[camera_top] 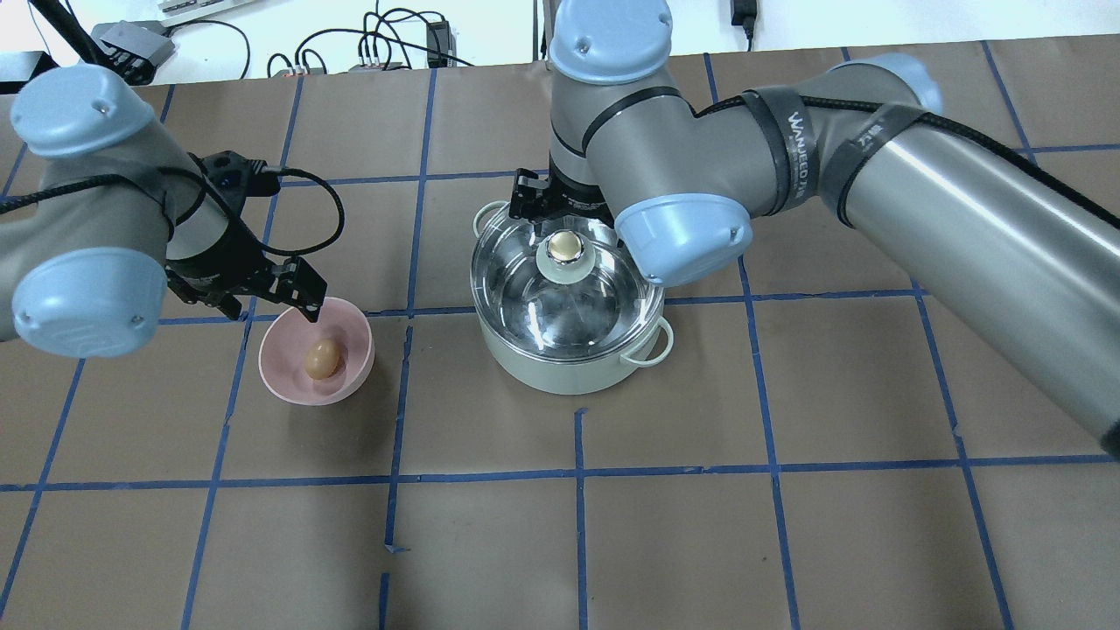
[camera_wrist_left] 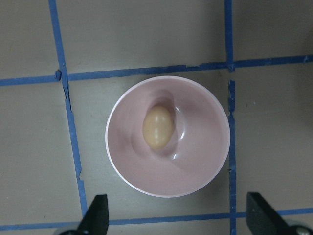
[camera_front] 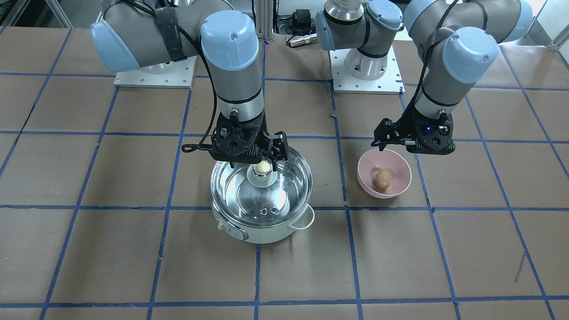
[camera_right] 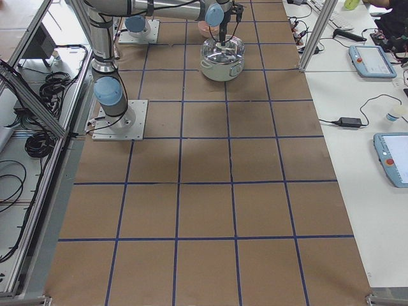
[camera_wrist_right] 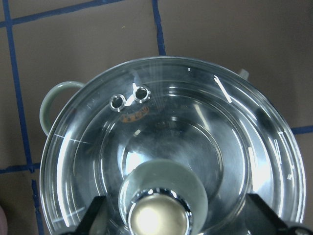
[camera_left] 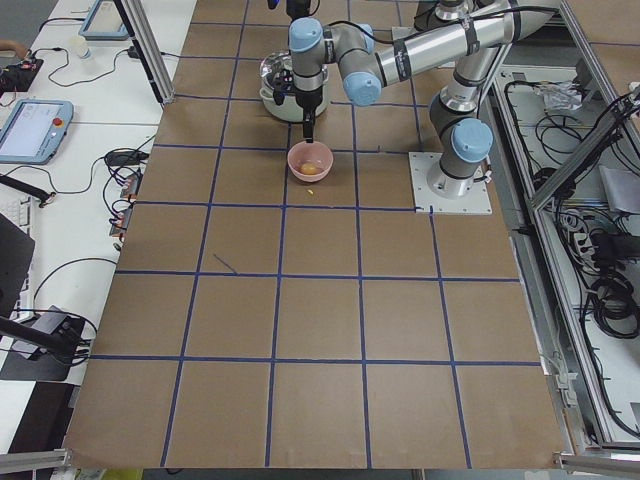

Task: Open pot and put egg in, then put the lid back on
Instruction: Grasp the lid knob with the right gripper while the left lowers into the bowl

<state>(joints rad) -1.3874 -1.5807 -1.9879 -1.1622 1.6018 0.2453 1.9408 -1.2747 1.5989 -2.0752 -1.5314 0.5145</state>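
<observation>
The glass lid [camera_front: 249, 198] sits shut on the mint pot [camera_front: 262, 233]. The right gripper [camera_wrist_right: 176, 208] hangs straight over its gold-capped knob [camera_wrist_right: 159, 220], fingers spread either side, pinching nothing. Beside the pot, on the robot's left, the egg [camera_wrist_left: 158, 128] lies in a pink bowl [camera_wrist_left: 208, 164]. The left gripper [camera_wrist_left: 178, 210] hovers at the bowl's edge, spread wide, and the egg's long axis runs crosswise to its fingers. The right arm looks nearer its grab.

Overhead, the right gripper [camera_top: 560, 214] is mostly hidden by its own wrist. In its wrist view the lower edge cuts its fingers [camera_wrist_right: 95, 215] and, between them, the knob [camera_wrist_right: 157, 215] of the lid [camera_wrist_right: 195, 132].
</observation>
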